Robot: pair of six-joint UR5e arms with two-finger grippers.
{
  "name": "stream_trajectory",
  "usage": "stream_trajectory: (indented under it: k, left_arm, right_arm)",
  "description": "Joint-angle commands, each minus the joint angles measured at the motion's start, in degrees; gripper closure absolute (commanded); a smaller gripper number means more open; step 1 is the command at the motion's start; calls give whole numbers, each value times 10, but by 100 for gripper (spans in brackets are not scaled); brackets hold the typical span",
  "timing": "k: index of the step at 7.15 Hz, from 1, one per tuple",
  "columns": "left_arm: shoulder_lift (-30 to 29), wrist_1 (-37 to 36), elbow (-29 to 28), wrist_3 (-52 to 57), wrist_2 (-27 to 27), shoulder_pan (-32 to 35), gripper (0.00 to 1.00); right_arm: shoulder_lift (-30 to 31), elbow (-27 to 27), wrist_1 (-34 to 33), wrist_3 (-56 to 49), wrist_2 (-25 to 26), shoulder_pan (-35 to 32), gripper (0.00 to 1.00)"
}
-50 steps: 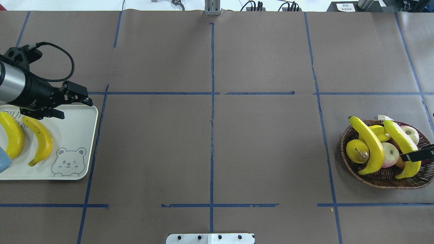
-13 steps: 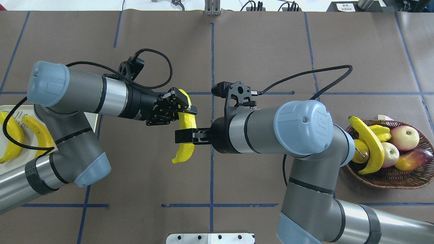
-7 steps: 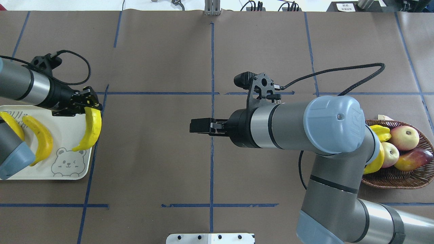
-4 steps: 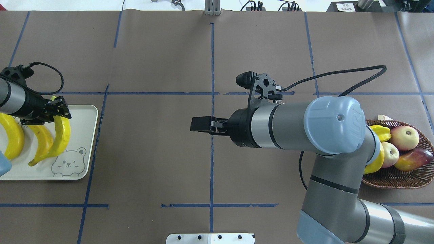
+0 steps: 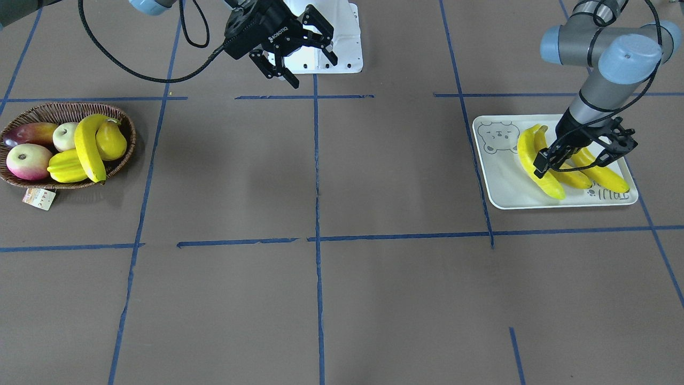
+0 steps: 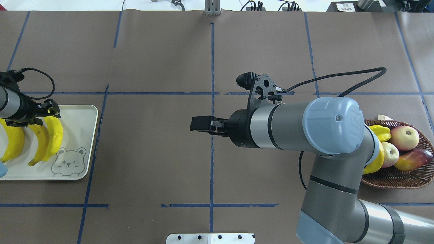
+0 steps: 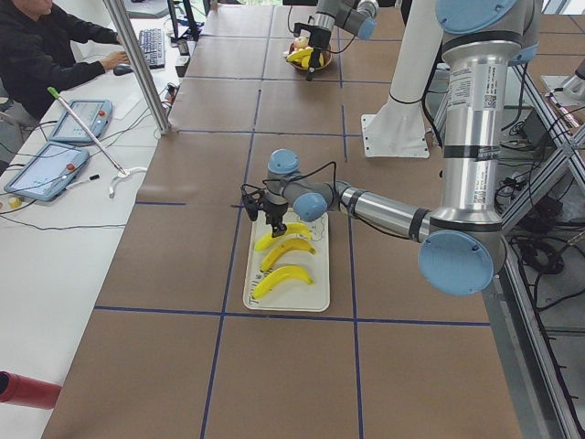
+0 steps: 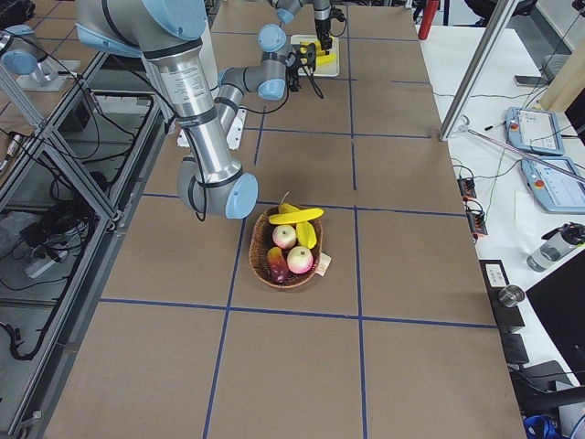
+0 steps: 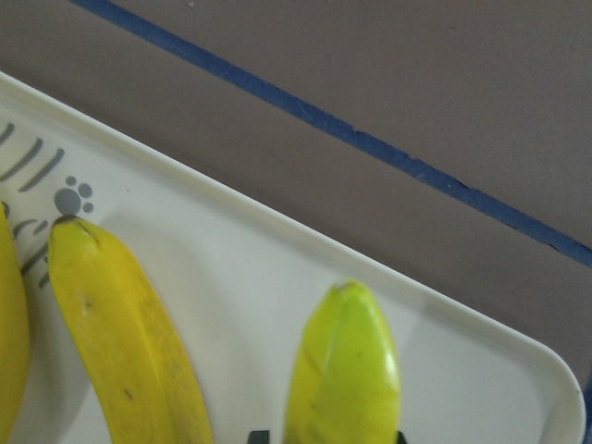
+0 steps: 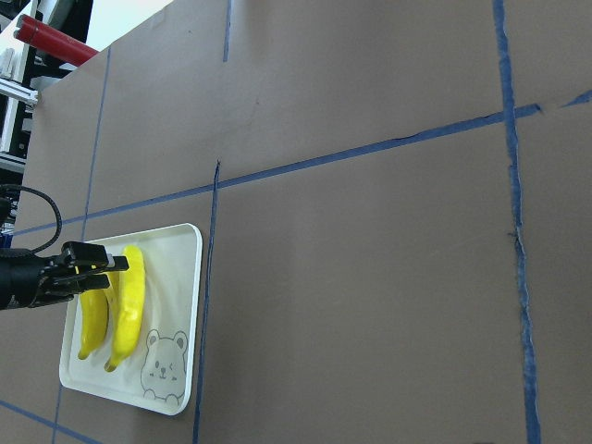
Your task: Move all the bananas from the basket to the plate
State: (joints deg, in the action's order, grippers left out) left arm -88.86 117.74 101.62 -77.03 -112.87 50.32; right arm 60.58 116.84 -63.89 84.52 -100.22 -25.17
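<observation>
Bright-yellow banana [image 6: 55, 135] now lower over plate [image 6: 78, 128]

A long counter [image 6: 152, 152] covered in brown paper is marked into large squares by blue tape lines [image 6: 212, 67] under even, soft light. Along one side runs a second, white counter [image 7: 55, 247] carrying tablets [image 7: 47, 171] and a keyboard [image 7: 151, 48], where a person [image 7: 41, 55] in dark clothing sits. A silver post [image 7: 137, 69] rises where the two surfaces meet, and a red cylinder [image 7: 23, 389] lies at the white one's near end.
</observation>
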Motion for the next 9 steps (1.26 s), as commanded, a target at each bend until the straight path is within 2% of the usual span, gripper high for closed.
stream_trajectory:
  k: [1, 2, 3, 4, 5, 6, 7, 9]
  left_arm:
    - [6, 3, 12, 34, 8, 1, 0]
    - [6, 2, 26, 35, 3, 5, 0]
    - [6, -1, 58, 35, -43, 7, 0]
    - [4, -2, 81, 34, -92, 36, 0]
    - [-6, -2, 95, 27, -110, 40, 0]
    - [-22, -3, 103, 6, -111, 37, 0]
    - [-44, -4, 104, -24, -111, 36, 0]
    - [-59, -3, 105, -46, -111, 33, 0]
  right_arm:
    - [4, 1, -1, -1, -1, -3, 1]
    - [9, 1, -2, -1, -3, -9, 0]
    - [24, 11, -31, -1, -2, -20, 0]
    - [60, 51, -86, -8, -8, -35, 0]
    - [119, 88, -99, -22, -13, -45, 0]
    - [200, 127, -94, -94, -23, -50, 0]
    - [255, 144, -91, -164, -39, -74, 0]
    - [325, 153, -91, -250, -139, -161, 0]
